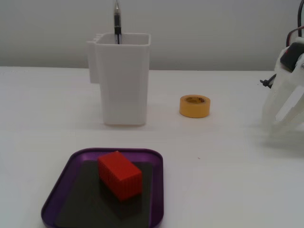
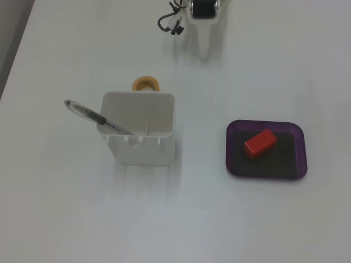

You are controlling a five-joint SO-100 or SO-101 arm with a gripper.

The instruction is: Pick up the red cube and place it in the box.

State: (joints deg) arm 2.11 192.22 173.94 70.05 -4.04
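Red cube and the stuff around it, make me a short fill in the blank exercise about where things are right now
1. The red cube lies inside the purple ____.
2. A pen leans in the tall ____ container.
3. The roll of tape on the table is ____ in colour.
4. The gripper holds ____.

Missing words: box; white; yellow; nothing

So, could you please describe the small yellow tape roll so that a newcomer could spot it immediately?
Start at the tall white plastic container with a pen in it, standing mid-table. In the fixed view from the front, the small yellow tape roll lies flat on the table just right of it. It is the only round, yellow thing; the red block sits in the purple tray.
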